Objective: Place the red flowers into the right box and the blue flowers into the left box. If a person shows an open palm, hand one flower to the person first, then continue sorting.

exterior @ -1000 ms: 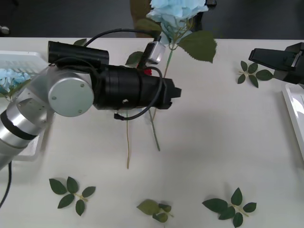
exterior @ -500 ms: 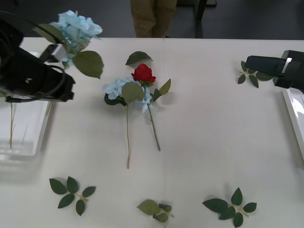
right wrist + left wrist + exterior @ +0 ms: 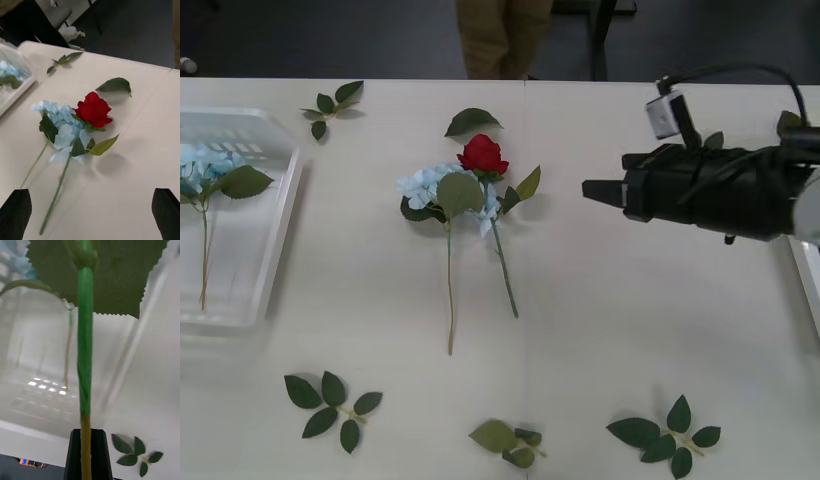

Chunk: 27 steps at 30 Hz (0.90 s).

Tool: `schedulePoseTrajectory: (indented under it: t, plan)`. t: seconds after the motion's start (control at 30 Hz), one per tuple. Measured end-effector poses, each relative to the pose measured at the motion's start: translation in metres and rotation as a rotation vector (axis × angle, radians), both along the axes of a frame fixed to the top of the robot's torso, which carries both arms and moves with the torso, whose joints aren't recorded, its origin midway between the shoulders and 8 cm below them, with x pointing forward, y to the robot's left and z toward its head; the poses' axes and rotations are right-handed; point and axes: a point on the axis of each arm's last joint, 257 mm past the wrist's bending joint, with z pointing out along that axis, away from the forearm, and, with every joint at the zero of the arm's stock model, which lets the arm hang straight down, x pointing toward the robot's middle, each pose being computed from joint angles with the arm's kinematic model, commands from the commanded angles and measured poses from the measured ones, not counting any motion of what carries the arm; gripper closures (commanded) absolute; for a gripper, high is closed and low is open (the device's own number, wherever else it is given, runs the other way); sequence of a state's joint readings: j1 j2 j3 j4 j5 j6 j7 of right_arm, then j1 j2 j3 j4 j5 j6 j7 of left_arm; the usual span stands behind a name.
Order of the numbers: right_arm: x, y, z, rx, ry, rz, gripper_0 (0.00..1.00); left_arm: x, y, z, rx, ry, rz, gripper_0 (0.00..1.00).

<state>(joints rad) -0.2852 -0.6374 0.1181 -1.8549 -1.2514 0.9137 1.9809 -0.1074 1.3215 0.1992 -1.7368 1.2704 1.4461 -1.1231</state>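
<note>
One red flower [image 3: 482, 155] [image 3: 93, 109] lies mid-table, its head against a blue flower [image 3: 425, 186] [image 3: 62, 129] beside it. My right gripper [image 3: 590, 188] [image 3: 90, 202] hovers open to their right, pointing at them, nothing between its black fingers. In the left wrist view my left gripper [image 3: 87, 435] is shut on the green stem [image 3: 85, 352] of a blue flower with a broad leaf, held above the left box [image 3: 41, 386]. The left box [image 3: 285, 200] holds another blue flower [image 3: 198, 165]. Only the rim of the right box [image 3: 808, 265] shows at the right edge.
Loose green leaf sprigs lie about: one far left [image 3: 330, 103], a single leaf [image 3: 471, 121] behind the rose, and three along the front [image 3: 330, 400] [image 3: 505, 440] [image 3: 665, 435]. A person in khaki trousers [image 3: 500, 35] stands beyond the far edge.
My left arm has swung left out of the front view, carrying the blue flower over the left box. My right arm has come in from the right towards the flowers in the middle.
</note>
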Motion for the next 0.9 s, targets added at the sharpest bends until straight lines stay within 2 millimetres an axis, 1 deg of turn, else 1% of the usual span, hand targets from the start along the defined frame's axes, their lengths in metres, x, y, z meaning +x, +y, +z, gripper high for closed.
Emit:
schedulePoseTrajectory:
  t: [0.07,0.13,0.23,0.33,0.4,0.5,0.57,0.67,0.7,0.73,0.77,0.8,0.9]
  plan:
    - [0.0,0.007,-0.015,-0.055,-0.003,0.006,0.07,-0.002,0.026,-0.011,0.034,0.009,-0.003,1.0]
    - [0.0,0.006,-0.023,-0.083,0.001,-0.003,0.06,0.0,0.045,-0.02,0.071,0.01,-0.04,1.0]
    - [0.004,0.0,-0.026,-0.098,0.005,-0.024,0.07,0.005,0.061,-0.035,0.119,0.001,-0.087,1.0]
    - [0.006,-0.009,-0.029,-0.128,0.011,-0.041,0.06,0.011,0.064,-0.054,0.137,-0.007,-0.087,1.0]
    - [0.01,-0.022,-0.03,-0.149,0.025,-0.077,0.07,0.015,0.066,-0.07,0.159,-0.002,-0.092,1.0]
    - [0.019,-0.043,-0.026,-0.128,0.059,-0.157,0.07,0.022,0.072,-0.088,0.189,0.007,-0.096,1.0]
    - [0.023,-0.051,-0.021,-0.107,0.068,-0.191,0.06,0.029,0.074,-0.092,0.199,0.0,-0.094,1.0]
    - [0.026,-0.053,-0.015,-0.1,0.059,-0.199,0.06,0.039,0.072,-0.091,0.197,-0.02,-0.088,1.0]
    - [0.026,-0.052,-0.013,-0.093,0.059,-0.196,0.07,0.042,0.071,-0.09,0.194,-0.027,-0.087,0.9]
    - [0.025,-0.048,-0.011,-0.079,0.062,-0.187,0.07,0.045,0.07,-0.09,0.192,-0.033,-0.086,0.77]
    - [0.022,-0.043,-0.008,-0.055,0.07,-0.173,0.07,0.047,0.068,-0.089,0.189,-0.038,-0.086,0.77]
    - [0.02,-0.038,-0.004,-0.032,0.079,-0.158,0.07,0.049,0.066,-0.089,0.187,-0.043,-0.086,0.0]
    - [0.013,-0.031,0.008,0.026,0.102,-0.119,0.07,0.054,0.063,-0.087,0.184,-0.056,-0.089,0.0]
